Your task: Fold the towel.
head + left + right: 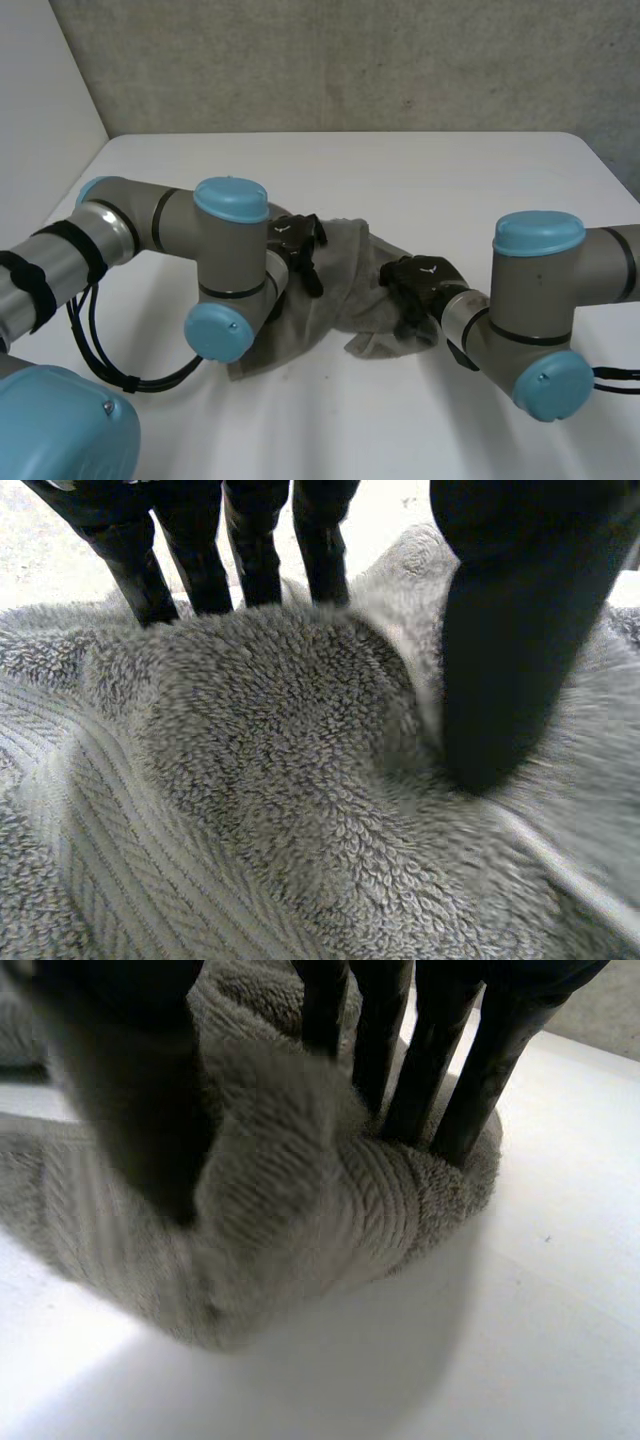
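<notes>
1. A crumpled grey towel (340,295) lies in the middle of the white worktop (420,170)
2. The left hand (298,245) is at the towel's 10 o'clock side; its fingers (200,560) and thumb (510,660) pinch a raised hump of cloth
3. The right hand (420,285) is at the towel's 3 o'clock edge, with fingers (440,1070) and thumb (130,1090) closed on a bunched fold

The left arm (160,225) and the right arm (545,290) are formed of stout grey cylinders, closed by round light-blue caps (231,198). The left hand (298,240) and right hand (420,282) are finished in black, with slim fingers (252,540) and a thicker thumb (520,630).
</notes>
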### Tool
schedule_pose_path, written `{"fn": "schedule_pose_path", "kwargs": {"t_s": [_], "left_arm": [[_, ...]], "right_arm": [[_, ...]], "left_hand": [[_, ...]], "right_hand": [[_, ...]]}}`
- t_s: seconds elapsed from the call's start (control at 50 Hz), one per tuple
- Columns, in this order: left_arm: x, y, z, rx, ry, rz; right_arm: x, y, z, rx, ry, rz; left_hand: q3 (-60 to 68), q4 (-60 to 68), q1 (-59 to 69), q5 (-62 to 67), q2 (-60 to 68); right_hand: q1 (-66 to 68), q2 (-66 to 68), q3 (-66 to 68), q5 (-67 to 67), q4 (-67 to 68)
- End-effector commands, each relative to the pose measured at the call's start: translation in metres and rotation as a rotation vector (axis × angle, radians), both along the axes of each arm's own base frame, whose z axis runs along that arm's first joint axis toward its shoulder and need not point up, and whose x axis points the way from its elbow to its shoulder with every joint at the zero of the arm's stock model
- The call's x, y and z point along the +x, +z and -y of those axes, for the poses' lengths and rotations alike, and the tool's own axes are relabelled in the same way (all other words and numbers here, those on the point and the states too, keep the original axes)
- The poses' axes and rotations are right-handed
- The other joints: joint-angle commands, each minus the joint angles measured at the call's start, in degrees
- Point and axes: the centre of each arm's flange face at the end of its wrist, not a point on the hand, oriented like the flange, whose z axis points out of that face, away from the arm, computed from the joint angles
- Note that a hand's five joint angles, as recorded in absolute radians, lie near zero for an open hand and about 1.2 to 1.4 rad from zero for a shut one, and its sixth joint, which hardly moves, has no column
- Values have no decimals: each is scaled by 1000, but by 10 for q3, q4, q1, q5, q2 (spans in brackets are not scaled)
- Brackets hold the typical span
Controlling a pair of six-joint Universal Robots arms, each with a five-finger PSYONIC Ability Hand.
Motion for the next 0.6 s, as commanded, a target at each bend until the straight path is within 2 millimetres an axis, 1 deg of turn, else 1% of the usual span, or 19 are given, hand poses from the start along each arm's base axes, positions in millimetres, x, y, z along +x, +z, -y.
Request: {"fn": "schedule_pose_path", "kwargs": {"t_s": [0.02, 0.04, 0.08, 0.1, 0.14, 0.16, 0.2, 0.22, 0.24, 0.26, 0.28, 0.3, 0.38, 0.42, 0.48, 0.52, 0.54, 0.58, 0.6], "left_arm": [[-7, 17, -7, -35, -26, -18], [-7, 17, -7, -35, -26, -18], [-7, 55, -8, -98, -28, -69], [-7, 56, -8, -98, -28, -69], [-5, 103, -13, -174, -37, -135], [-5, 103, -13, -174, -37, -135], [3, 152, -22, -254, -41, -199], [3, 153, -22, -254, -41, -199], [9, 174, -28, -289, -45, -224], [9, 174, -28, -289, -45, -224], [16, 190, -32, -311, -51, -240], [21, 202, -38, -323, -76, -250], [34, 212, -42, -319, -114, -247], [46, 206, -34, -276, -142, -226], [50, 200, -32, -248, -165, -213], [57, 183, -25, -186, -191, -174], [57, 183, -25, -185, -191, -174], [68, 153, -6, -106, -168, -115], [68, 153, -6, -106, -168, -115]], "right_arm": [[-3, 22, 10, -70, -51, 21], [-3, 22, 10, -70, -51, 21], [-4, 70, 9, -175, -54, 99], [-4, 71, 9, -176, -54, 99], [-8, 119, 6, -287, -43, 167], [-8, 119, 6, -287, -43, 167], [-15, 160, 1, -384, -19, 202], [-15, 160, 1, -384, -19, 202], [-19, 175, -5, -410, 6, 193], [-22, 182, -13, -403, 48, 156], [-23, 182, -13, -403, 49, 156], [-25, 186, -23, -388, 99, 106], [-28, 181, -42, -329, 207, -12], [-30, 169, -61, -256, 315, -120], [-32, 162, -69, -216, 360, -171], [-28, 145, -86, -129, 461, -213], [-28, 145, -86, -129, 461, -213], [-10, 125, -103, -77, 578, -198], [-10, 125, -103, -76, 578, -197]], "left_hand": [[404, 402, 395, 405, 392], [405, 403, 396, 406, 392], [450, 448, 441, 451, 438], [450, 448, 441, 451, 438], [450, 448, 441, 451, 438], [450, 448, 441, 451, 438], [450, 448, 441, 451, 438], [450, 448, 441, 451, 438], [450, 448, 441, 451, 438], [450, 448, 441, 451, 438], [450, 448, 441, 451, 438], [450, 448, 441, 451, 438], [450, 448, 441, 451, 438], [450, 448, 441, 451, 438], [450, 448, 441, 451, 438], [450, 448, 441, 451, 438], [450, 448, 441, 451, 438], [450, 448, 441, 451, 438], [450, 448, 441, 451, 438]], "right_hand": [[305, 308, 324, 311, 319], [305, 308, 324, 311, 319], [305, 308, 324, 311, 319], [305, 308, 324, 311, 319], [305, 308, 324, 311, 319], [305, 308, 324, 311, 319], [305, 308, 324, 311, 319], [305, 308, 324, 311, 319], [305, 308, 324, 311, 319], [305, 308, 324, 311, 319], [305, 308, 324, 311, 319], [305, 308, 324, 311, 319], [305, 308, 324, 311, 319], [305, 308, 324, 311, 319], [305, 308, 324, 311, 319], [305, 308, 324, 311, 319], [305, 308, 324, 311, 319], [305, 308, 324, 311, 319], [305, 308, 324, 311, 319]]}}
